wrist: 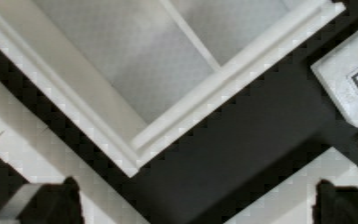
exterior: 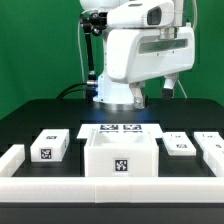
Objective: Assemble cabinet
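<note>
1 box (exterior: 120,160), its corner below and between the jaws. 3 blocks (exterior: 48,147), all outside the jaws. Gripper (wrist: 185,208) jaws spread wide, holding nothing. Both views show blocks; both views show the fingertips (wrist: 43,205).

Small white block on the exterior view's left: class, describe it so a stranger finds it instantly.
Find the big white box on the black table. On the exterior view's left of it lies the small white block, bearing a tag. It is the only tagged block there; the second block and third block lie on the box's other side.
</note>
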Tool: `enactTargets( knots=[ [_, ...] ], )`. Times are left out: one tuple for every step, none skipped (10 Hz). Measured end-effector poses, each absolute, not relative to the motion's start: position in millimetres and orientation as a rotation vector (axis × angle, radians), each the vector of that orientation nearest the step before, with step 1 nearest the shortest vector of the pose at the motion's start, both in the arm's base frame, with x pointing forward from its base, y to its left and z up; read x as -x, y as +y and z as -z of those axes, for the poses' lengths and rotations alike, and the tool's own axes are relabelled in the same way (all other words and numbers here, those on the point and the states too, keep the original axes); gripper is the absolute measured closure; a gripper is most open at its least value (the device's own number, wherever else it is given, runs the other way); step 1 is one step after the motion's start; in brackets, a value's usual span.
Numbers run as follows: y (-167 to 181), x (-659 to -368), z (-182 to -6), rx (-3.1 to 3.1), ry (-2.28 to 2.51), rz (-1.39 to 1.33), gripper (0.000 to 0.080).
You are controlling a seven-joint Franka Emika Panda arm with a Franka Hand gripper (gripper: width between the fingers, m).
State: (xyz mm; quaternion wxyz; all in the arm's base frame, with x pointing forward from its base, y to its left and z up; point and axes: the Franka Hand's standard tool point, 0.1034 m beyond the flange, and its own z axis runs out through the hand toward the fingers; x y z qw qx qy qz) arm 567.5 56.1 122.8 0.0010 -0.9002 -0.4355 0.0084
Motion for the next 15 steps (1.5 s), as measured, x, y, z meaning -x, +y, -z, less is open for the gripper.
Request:
enactTargets(
  knots=[
    [56.0, -567.5, -122.8, 2.826, -1.367, -0.026, 0.015],
    [56.1, -567.5, -122.8, 2.826, -1.367, -0.026, 0.015],
    [56.0, -567.5, -122.8, 2.826, -1.367, -0.026, 0.015],
    [56.0, -567.4, -122.8, 2.826, -1.367, -0.026, 0.015],
    [55.8, -566.4, -123.0, 2.823, -1.38, -0.029, 0.015],
    [54.5, -560.5, -124.4, 2.798, -1.451, -0.042, 0.015],
    [52.0, -551.7, -123.7, 2.765, -1.51, -0.043, 0.015],
    [47.6, -542.1, -120.1, 2.755, -1.527, -0.041, 0.015],
    [45.6, -541.0, -119.0, 2.761, -1.523, -0.025, 0.015],
    [46.1, -541.2, -118.7, 2.761, -1.523, -0.025, 0.015],
    [46.1, -541.0, -118.3, 2.76, -1.523, -0.026, 0.015],
    [46.0, -540.9, -118.0, 2.76, -1.523, -0.027, 0.015],
    [46.0, -540.7, -117.8, 2.759, -1.524, -0.028, 0.015],
    [45.0, -536.8, -117.5, 2.737, -1.585, -0.04, 0.015],
    [43.6, -525.8, -114.4, 2.709, -1.639, -0.06, 0.015]
  ],
)
